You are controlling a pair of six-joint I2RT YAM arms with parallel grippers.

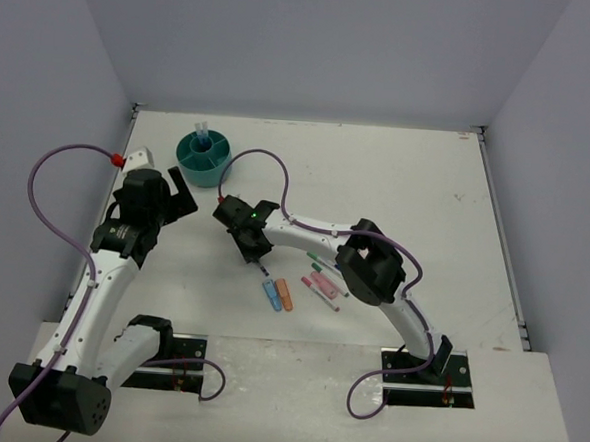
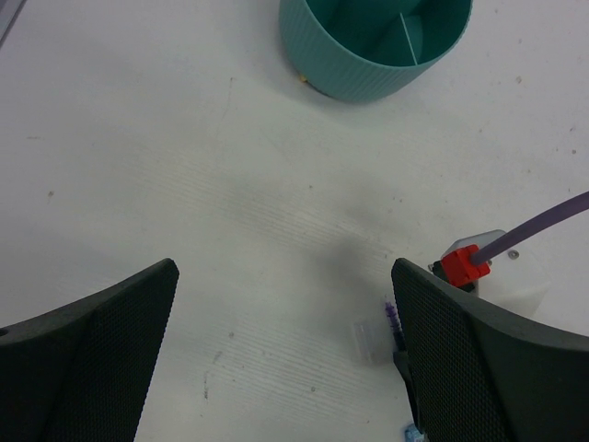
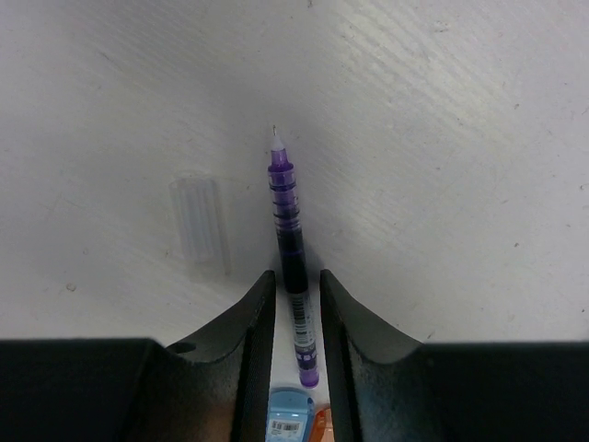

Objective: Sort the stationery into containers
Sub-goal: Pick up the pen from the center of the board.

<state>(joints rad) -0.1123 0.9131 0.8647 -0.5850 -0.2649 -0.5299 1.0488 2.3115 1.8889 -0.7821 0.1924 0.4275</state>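
We list the right gripper [image 3: 297,276], jaws narrowed astride the purple pen [image 3: 286,212] lying mid-desk, grip we cannot tell; the left gripper [image 2: 285,295], jaws wide, holding nothing; the teal tub [image 1: 200,173] by the far-left corner; other markers [image 1: 321,281] nearer the near edge.

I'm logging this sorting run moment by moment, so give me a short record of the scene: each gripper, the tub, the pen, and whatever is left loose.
left gripper: wide open, empty, above the table near the teal tub
right gripper: low, jaws flanking the purple pen, slim gaps both sides
teal tub: upright, pale item standing inside
clear cap: lying beside the pen, not touching
loose stationery: blue, orange, pink, green pieces clustered mid-table
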